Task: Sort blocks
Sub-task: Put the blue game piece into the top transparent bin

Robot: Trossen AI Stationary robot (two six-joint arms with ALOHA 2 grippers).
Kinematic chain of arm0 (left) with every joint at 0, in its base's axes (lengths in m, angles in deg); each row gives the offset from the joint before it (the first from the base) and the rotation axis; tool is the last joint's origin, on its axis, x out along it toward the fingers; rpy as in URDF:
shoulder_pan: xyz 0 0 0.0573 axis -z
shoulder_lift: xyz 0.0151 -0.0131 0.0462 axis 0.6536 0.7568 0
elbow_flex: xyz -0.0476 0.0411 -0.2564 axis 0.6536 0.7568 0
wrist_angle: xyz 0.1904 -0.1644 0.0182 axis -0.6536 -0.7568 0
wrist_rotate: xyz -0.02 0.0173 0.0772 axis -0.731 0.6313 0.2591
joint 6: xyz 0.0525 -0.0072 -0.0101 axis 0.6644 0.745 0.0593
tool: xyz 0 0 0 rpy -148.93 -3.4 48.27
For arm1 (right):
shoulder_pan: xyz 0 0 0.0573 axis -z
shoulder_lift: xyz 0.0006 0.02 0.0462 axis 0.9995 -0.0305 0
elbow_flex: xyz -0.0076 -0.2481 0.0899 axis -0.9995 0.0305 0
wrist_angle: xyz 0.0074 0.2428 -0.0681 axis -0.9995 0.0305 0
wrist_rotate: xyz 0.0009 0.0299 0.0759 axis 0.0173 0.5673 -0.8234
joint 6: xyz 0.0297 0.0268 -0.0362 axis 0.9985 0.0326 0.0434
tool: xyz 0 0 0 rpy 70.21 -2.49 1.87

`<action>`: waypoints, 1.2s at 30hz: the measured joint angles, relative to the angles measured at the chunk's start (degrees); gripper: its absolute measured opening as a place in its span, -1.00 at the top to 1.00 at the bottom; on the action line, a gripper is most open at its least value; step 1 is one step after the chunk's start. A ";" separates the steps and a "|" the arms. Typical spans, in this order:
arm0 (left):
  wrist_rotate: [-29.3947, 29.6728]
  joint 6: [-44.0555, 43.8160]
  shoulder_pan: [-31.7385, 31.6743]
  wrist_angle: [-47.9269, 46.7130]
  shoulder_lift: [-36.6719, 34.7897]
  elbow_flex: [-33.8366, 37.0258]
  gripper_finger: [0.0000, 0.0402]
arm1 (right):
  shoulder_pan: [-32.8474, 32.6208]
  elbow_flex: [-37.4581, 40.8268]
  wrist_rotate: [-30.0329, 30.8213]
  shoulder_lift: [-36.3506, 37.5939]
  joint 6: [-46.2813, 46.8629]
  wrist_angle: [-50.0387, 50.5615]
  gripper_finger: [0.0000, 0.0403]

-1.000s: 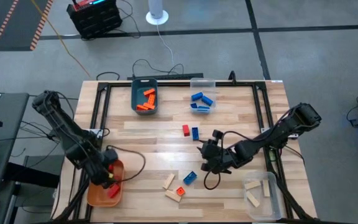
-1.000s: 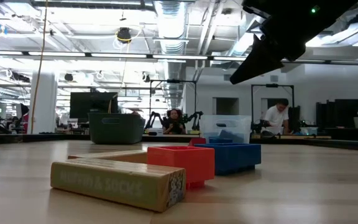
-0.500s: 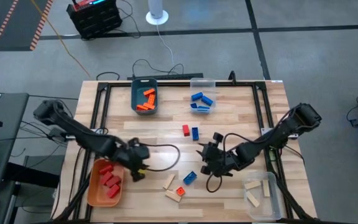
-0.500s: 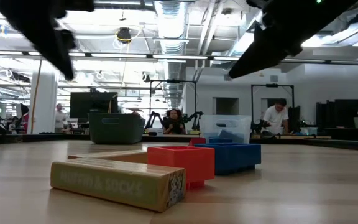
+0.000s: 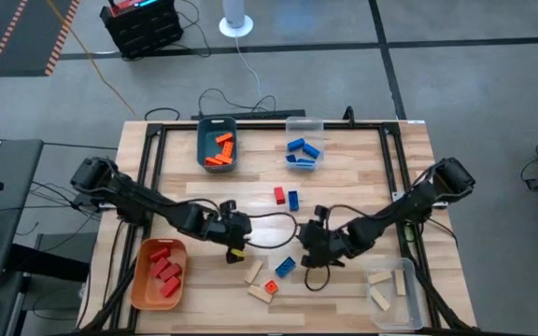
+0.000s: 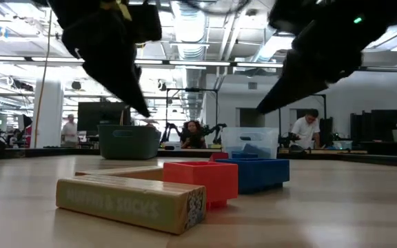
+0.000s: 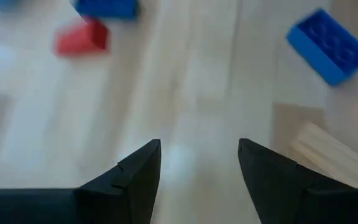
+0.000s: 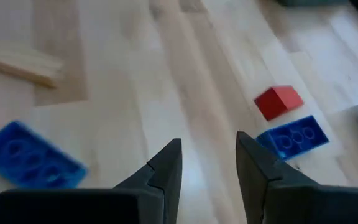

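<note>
High view: our left gripper [image 5: 238, 233] w/ fingers apart, empty, wood block [image 5: 253, 272] just ahead; right gripper [image 5: 308, 245] open too, blue block [image 5: 285, 267] beside it.

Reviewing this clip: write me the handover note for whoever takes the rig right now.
Left gripper open, empty, over mid-table. Right gripper open, empty, close by.
Done: red blocks in the orange bin, orange blocks in the teal bin, blue blocks in the clear bin, wood blocks in the near-right bin.
Left: loose red block and blue block mid-table; blue block, small orange block and two wood blocks near the front.
</note>
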 joint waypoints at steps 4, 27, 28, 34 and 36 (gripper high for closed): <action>8.69 4.22 1.75 3.37 -0.30 1.54 -0.05 | 4.25 -0.01 -0.92 0.00 -1.87 0.58 0.28; 8.91 26.01 -5.70 24.47 -19.77 24.73 -0.05 | 18.84 -0.88 -4.22 -1.15 19.22 1.32 -0.45; 8.88 26.44 -6.58 24.52 -20.95 25.20 -0.05 | 18.70 -1.38 -3.69 -1.99 19.72 1.89 -0.45; 8.39 26.11 -9.98 21.70 -25.54 25.89 -0.05 | 18.30 -7.99 -0.92 -9.40 22.32 10.21 -0.45; 8.41 24.45 -10.21 19.84 -26.52 25.95 -0.05 | 17.87 -9.59 0.54 -10.70 24.16 13.50 -0.45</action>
